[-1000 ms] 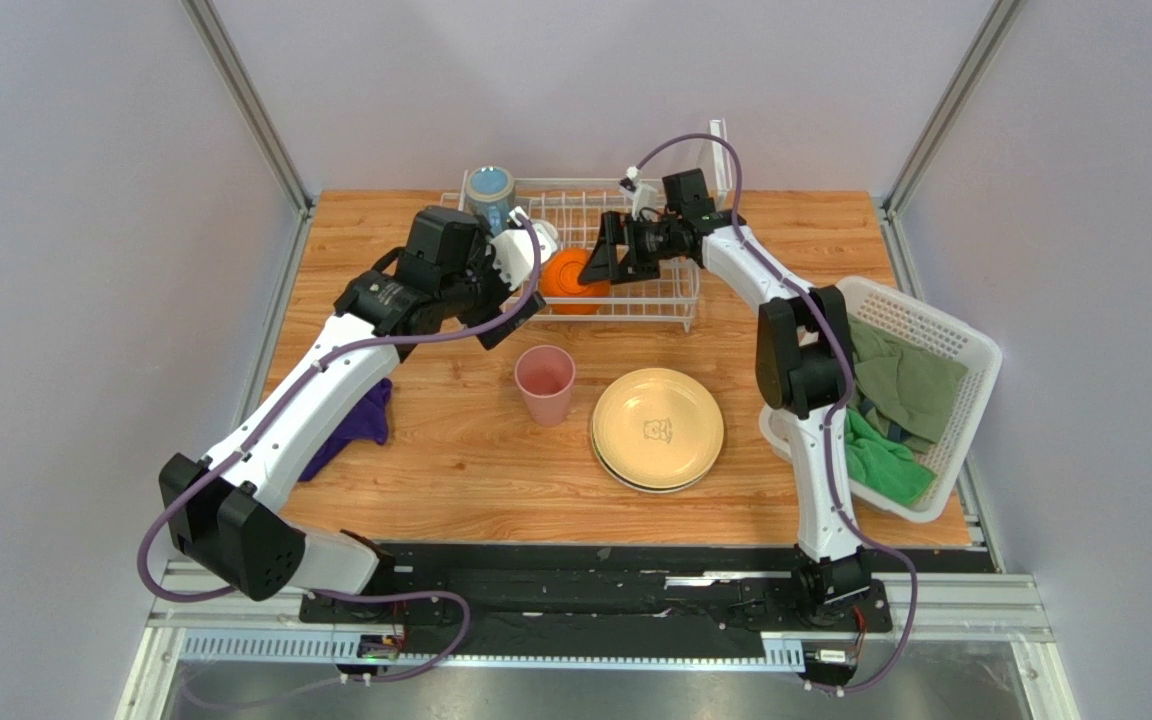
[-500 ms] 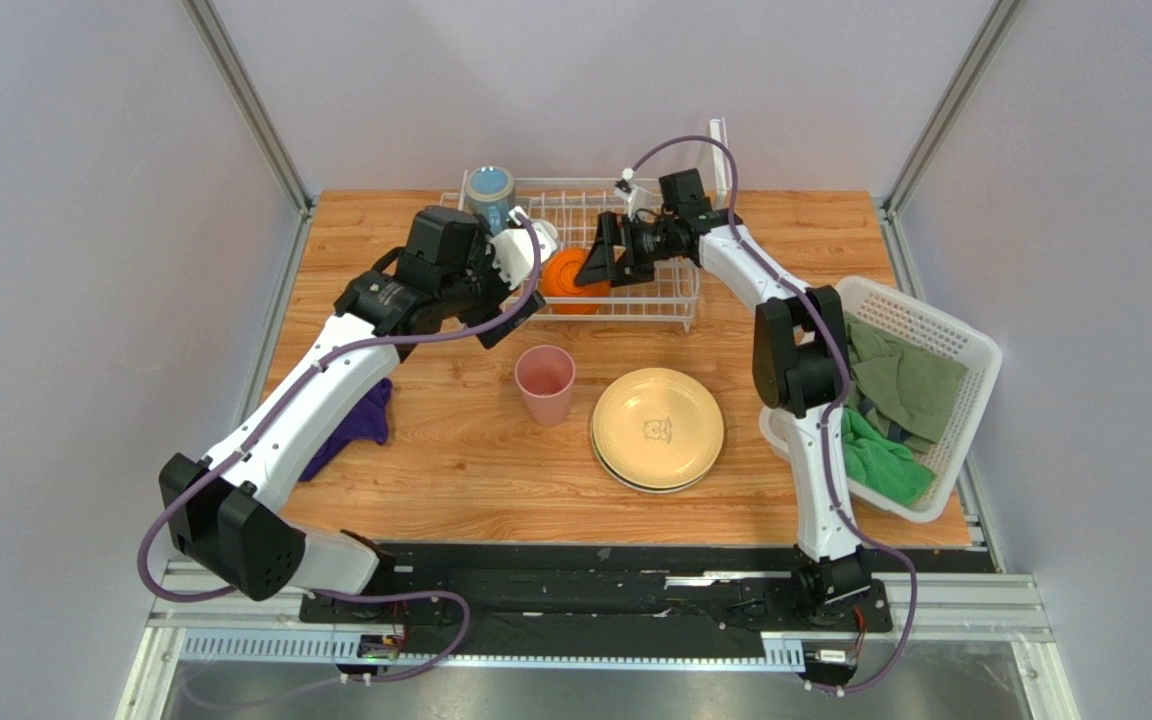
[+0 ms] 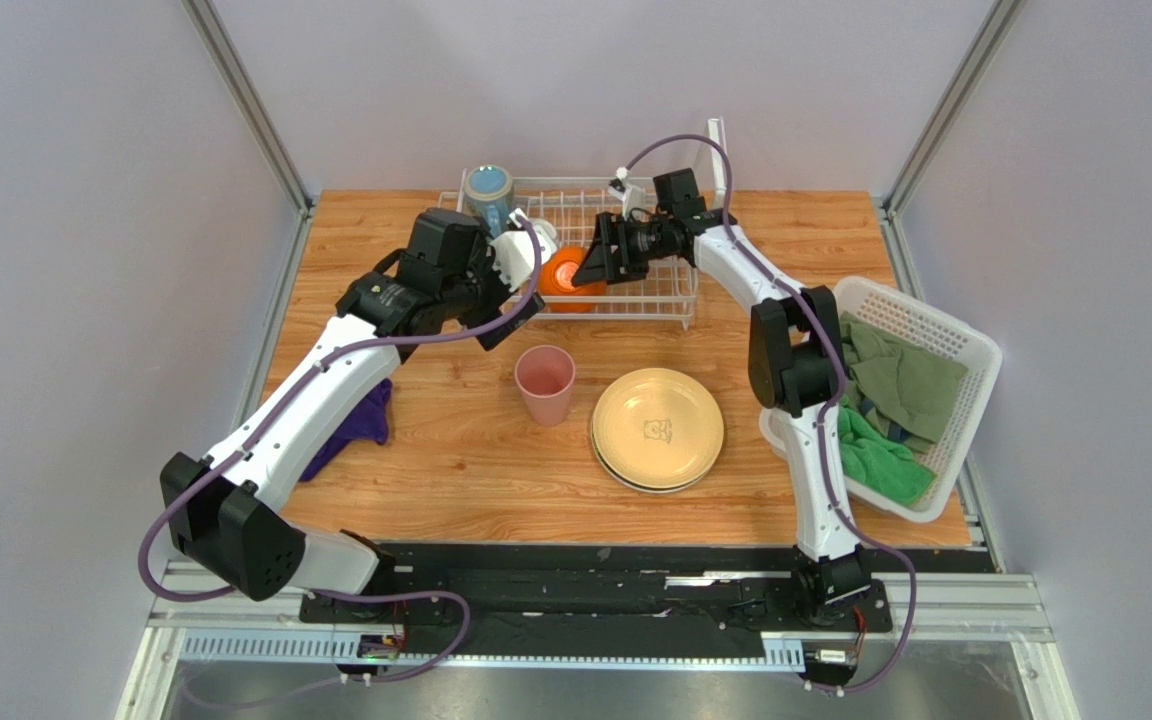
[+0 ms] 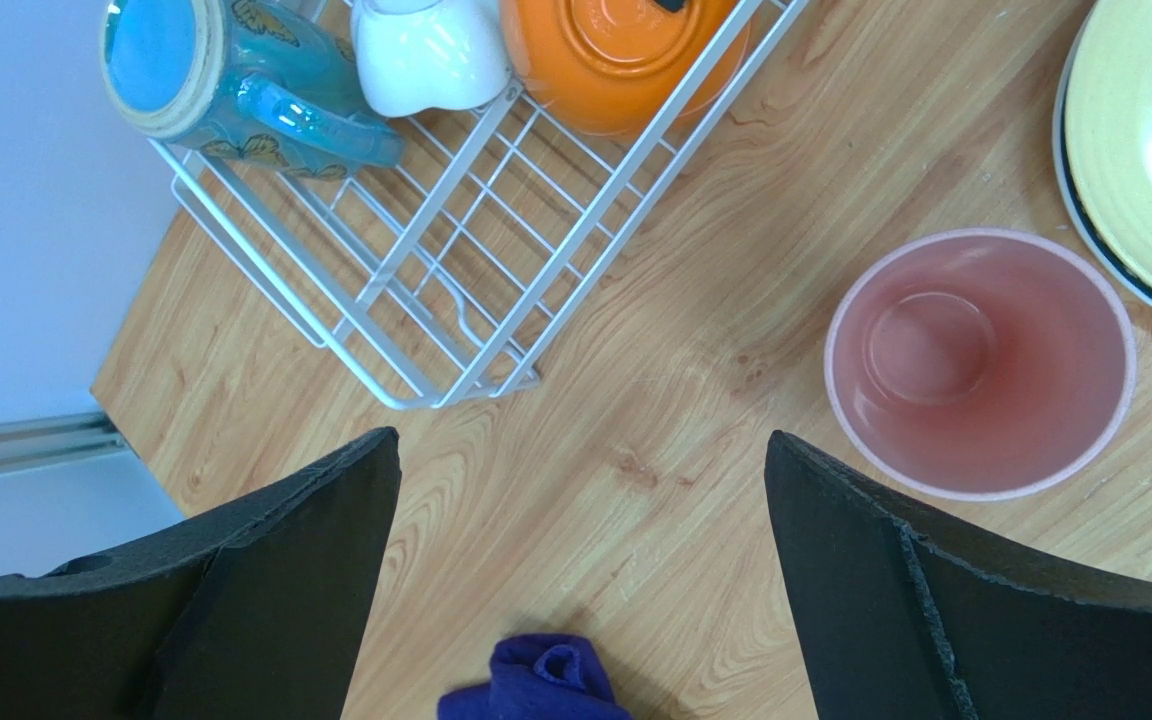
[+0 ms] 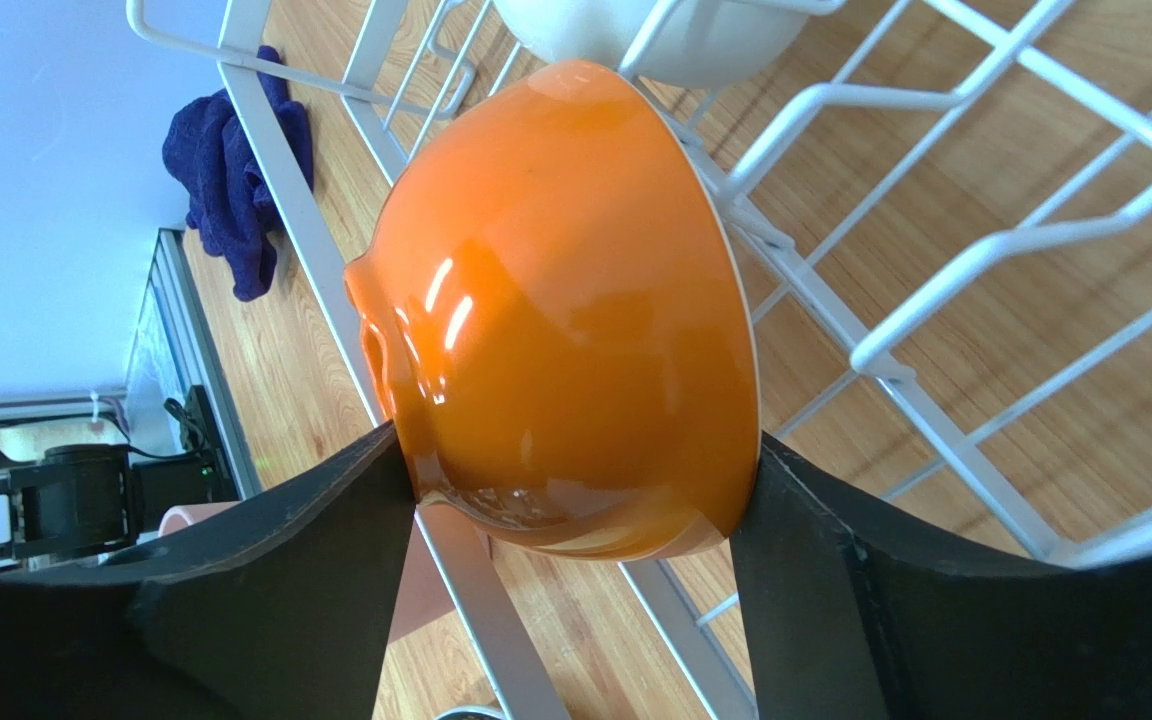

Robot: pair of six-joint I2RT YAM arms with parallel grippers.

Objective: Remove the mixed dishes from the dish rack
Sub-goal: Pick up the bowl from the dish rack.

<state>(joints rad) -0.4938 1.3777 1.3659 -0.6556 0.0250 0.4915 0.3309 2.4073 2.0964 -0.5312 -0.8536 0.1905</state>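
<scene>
Orange bowl (image 5: 567, 315) stood on edge in the dish rack (image 3: 654, 309), propped by the wires. Right gripper (image 5: 575, 450) was closing on it across its sides, not yet firm, for lifting out. Left gripper (image 4: 582, 585) hung spread and empty near the pink tumbler (image 4: 980, 360), leaving the other arm room.
</scene>
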